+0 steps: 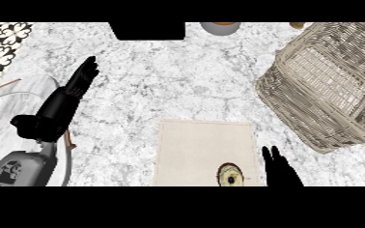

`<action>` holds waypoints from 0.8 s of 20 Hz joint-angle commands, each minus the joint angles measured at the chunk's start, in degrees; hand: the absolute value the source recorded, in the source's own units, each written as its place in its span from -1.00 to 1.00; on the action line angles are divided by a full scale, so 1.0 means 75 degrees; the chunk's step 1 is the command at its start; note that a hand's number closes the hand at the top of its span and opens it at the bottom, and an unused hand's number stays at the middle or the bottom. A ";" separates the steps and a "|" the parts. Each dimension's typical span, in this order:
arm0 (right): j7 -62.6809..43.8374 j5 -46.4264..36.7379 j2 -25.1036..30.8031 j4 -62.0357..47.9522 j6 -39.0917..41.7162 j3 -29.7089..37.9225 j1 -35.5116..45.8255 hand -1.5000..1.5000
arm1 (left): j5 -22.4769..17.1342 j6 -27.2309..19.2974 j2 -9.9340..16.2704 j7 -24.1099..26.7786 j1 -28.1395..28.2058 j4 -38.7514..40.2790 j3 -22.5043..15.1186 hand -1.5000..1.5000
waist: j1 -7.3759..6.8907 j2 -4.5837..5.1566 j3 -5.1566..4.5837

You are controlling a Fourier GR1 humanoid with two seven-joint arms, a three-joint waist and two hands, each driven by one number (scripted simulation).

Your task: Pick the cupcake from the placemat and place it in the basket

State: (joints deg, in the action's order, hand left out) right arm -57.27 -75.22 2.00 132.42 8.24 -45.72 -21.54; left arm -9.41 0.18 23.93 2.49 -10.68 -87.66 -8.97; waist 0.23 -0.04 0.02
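cupcake (pixel 231 176) sits near front edge of placemat (pixel 203 145), right of middle. right hand (pixel 279 169) just beside it on right, fingers straight, holding nothing. left hand (pixel 68 101) well apart, open. basket (pixel 321 84) at counter's right edge.

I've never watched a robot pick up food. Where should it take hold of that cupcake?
Probably round the sides of the cupcake, coming from its right, where the right hand is. It sits upright at the near edge of the placemat, top facing up, so gripping the sides spares the topping.

Woven wicker basket (pixel 321 87); matt cloth placemat (pixel 203 147); marble counter (pixel 185 77).
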 commanded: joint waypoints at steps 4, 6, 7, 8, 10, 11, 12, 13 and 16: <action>0.0475 0.0061 0.0573 -0.1303 -0.1615 0.0542 -0.0373 -1.00 | 0.0250 0.0027 -0.0167 -0.0041 0.0639 -0.0640 0.0137 0.00 | -0.0029 -0.0016 0.0002; 0.0557 0.0132 0.0360 -0.2015 -0.1965 0.0604 -0.0163 -1.00 | 0.0220 0.0139 -0.0122 -0.0660 0.0329 -0.0918 0.0156 0.00 | -0.0029 -0.0011 0.0003; 0.0134 0.0100 0.0149 -0.1444 -0.1143 0.0622 0.0252 -1.00 | 0.0386 -0.0022 -0.0496 -0.0678 0.0140 -0.0712 0.0115 0.00 | -0.0018 -0.0002 -0.0001; 0.0570 0.0260 0.0072 -0.2326 -0.1932 0.0821 0.0350 -1.00 | 0.0024 0.0510 0.0028 -0.0558 0.0321 -0.0819 0.0534 0.00 | -0.0040 -0.0002 0.0000; 0.0284 -0.0090 -0.0217 -0.2262 -0.1890 0.0303 0.0491 -1.00 | 0.0431 0.0402 -0.0316 -0.0206 0.0521 -0.0651 0.0352 0.00 | -0.0030 -0.0001 -0.0002; 0.0389 0.0028 0.0169 -0.1955 -0.1907 0.0280 0.0144 -1.00 | 0.0870 -0.0026 -0.0855 -0.0120 0.0346 -0.0322 -0.0026 0.00 | 0.0002 0.0000 -0.0002; 0.0557 0.0152 0.0340 -0.1985 -0.2249 0.0147 -0.0051 -1.00 | 0.0677 0.0307 -0.0658 -0.0158 0.0340 -0.0243 0.0261 0.00 | 0.0001 -0.0002 -0.0002; 0.0640 0.0322 0.0386 -0.1719 -0.2060 0.0251 0.0057 -1.00 | 0.0287 0.0697 -0.0356 0.0319 0.0528 -0.0124 0.0730 0.00 | -0.0012 -0.0001 -0.0003; 0.0705 0.0404 0.0347 -0.2032 -0.2394 0.0298 0.0207 -1.00 | 0.0518 0.0613 -0.0517 -0.0424 0.0350 -0.0630 0.0686 0.00 | -0.0015 -0.0003 -0.0001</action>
State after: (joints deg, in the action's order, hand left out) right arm -52.57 -73.40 3.49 117.45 -6.97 -43.12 -19.76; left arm -6.24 3.68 20.64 -0.04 -8.69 -91.17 -5.24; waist 0.12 -0.05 0.01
